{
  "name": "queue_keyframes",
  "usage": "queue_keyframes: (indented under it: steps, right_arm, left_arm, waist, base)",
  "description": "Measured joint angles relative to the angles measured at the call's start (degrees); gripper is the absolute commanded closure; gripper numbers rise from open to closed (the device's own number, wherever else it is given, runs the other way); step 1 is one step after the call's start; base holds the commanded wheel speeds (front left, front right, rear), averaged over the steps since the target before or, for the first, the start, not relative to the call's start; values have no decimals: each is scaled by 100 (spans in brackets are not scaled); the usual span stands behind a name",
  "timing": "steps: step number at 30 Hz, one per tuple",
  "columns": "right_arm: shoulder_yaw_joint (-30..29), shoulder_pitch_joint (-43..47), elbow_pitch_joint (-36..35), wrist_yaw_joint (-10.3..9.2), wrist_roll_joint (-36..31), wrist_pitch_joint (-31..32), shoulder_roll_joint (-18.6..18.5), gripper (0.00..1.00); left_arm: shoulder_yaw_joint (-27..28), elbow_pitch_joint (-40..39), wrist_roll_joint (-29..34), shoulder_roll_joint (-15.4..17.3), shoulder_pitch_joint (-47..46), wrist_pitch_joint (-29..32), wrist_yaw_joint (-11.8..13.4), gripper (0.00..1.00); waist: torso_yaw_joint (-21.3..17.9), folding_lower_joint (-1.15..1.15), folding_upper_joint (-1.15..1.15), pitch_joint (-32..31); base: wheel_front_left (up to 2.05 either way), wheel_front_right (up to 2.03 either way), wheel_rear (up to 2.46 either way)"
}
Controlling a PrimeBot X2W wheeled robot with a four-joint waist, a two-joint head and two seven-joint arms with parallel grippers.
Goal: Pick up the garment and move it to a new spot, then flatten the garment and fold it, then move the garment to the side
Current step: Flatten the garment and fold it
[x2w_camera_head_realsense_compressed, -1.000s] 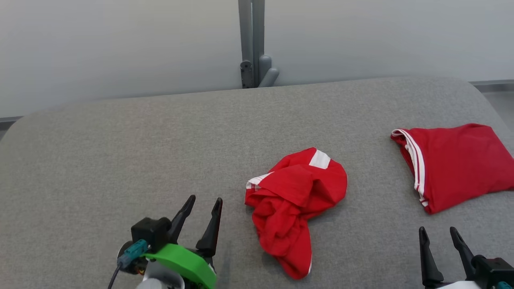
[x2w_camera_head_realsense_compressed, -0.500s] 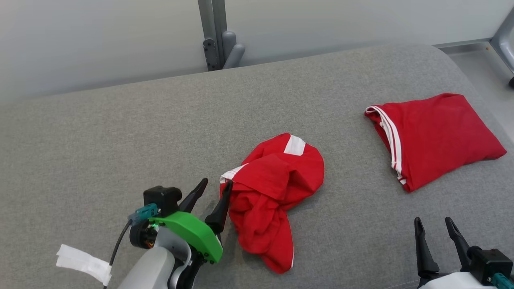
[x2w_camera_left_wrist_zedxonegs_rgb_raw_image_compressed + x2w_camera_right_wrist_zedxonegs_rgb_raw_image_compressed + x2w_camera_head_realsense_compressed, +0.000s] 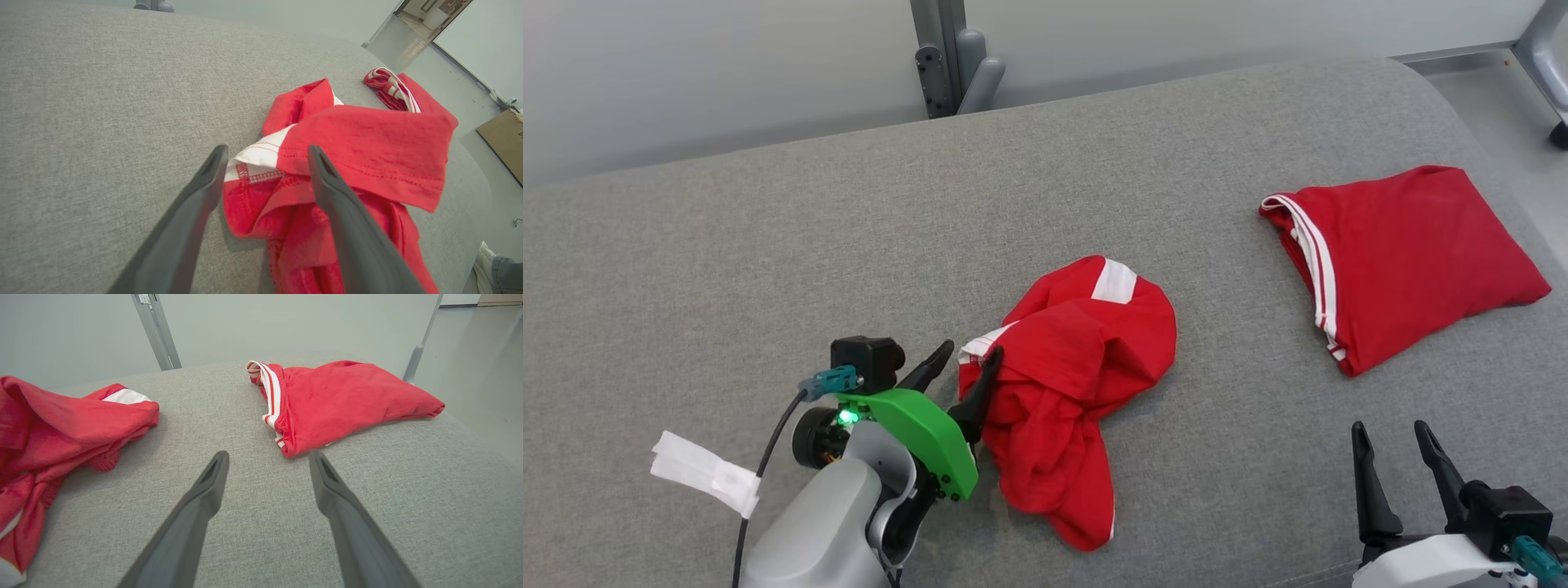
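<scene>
Red crumpled garment (image 3: 1078, 384) lies at your left gripper (image 3: 972, 349), its fingers spread wide around the hem. You're picking up: next, squeeze shut, lift.

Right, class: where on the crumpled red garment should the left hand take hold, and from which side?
Grip the white hem corner on the garment's left edge, coming in low from the left. That corner sticks out as a thin folded edge to pinch, and the open left hand straddles it.
</scene>
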Motion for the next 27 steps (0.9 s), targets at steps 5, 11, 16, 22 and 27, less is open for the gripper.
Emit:
queue_keyframes:
  steps: [5,11,16,22,27]
  right_arm:
    - [14,-21,26,0,5,0,2,0]
    - [58,-69,47,0,53,0,3,0]
    - [62,-82,54,0,57,0,3,0]
    - [49,-86,56,0,69,0,3,0]
    - [42,-109,54,0,101,0,4,0]
  left_arm:
    - [-271,100,-202,60,-69,-58,0,0]
    - [-582,120,-479,114,-192,-196,0,0]
    - [-792,207,-683,153,-298,-264,0,0]
    - [-1134,208,-877,155,-374,-318,0,1]
    - [-1471,146,-1067,200,-417,-311,0,59]
  waist:
    - [-11,0,0,25]
    - [-31,0,0,50]
    - [-58,0,0,63]
    - [-64,0,0,98]
    - [-59,0,0,143]
  base:
    - [0,0,0]
    - [0,0,0]
    - [0,0,0]
    - [0,0,0]
    - [0,0,0]
